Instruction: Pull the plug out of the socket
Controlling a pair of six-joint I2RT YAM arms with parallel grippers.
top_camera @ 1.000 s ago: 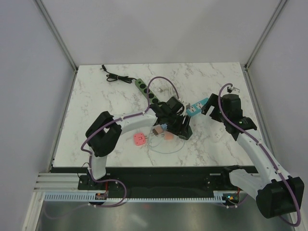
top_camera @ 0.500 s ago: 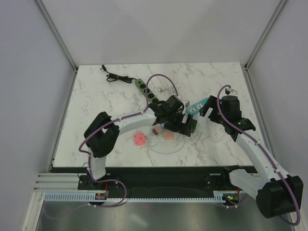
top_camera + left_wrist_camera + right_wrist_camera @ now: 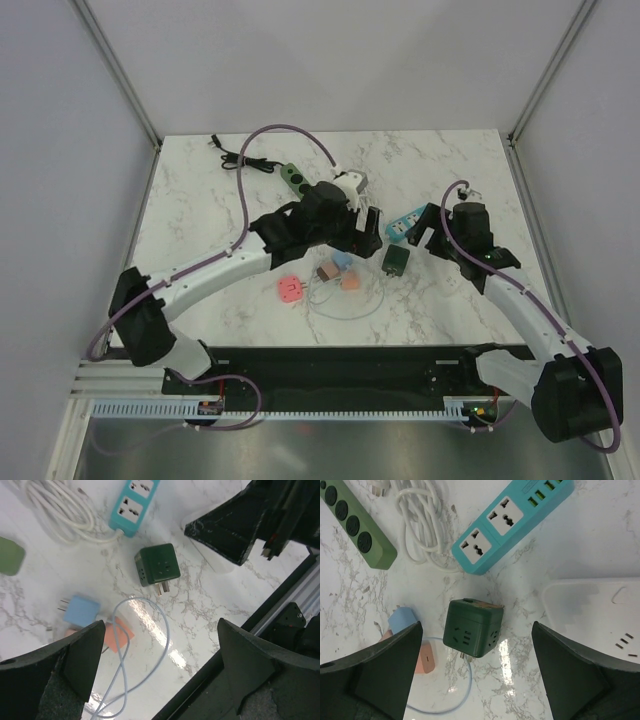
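The dark green cube plug [image 3: 394,260] lies loose on the marble, apart from the teal power strip [image 3: 406,223]. In the left wrist view the plug [image 3: 157,571] shows its metal prongs, just below the end of the teal strip [image 3: 135,502]. In the right wrist view the plug [image 3: 472,627] lies under the strip's end [image 3: 512,522]. My left gripper [image 3: 370,228] is open and empty, raised left of the plug, with its wrist view [image 3: 160,680] showing the plug and the thin cable loop between the fingers. My right gripper [image 3: 428,222] is open and empty above the strip's right end, and its wrist view [image 3: 477,680] looks down over the plug.
An olive green power strip [image 3: 298,180] and a coiled white cord [image 3: 420,520] lie behind. A blue adapter [image 3: 342,261], an orange one [image 3: 351,281], a pink piece [image 3: 289,289] and a thin cable loop [image 3: 345,305] lie left of the plug. A white socket block [image 3: 592,615] lies at the right.
My left gripper has let go of the green plug and drawn up and back to the left. The plug now lies free on the table. The right gripper has hardly moved.
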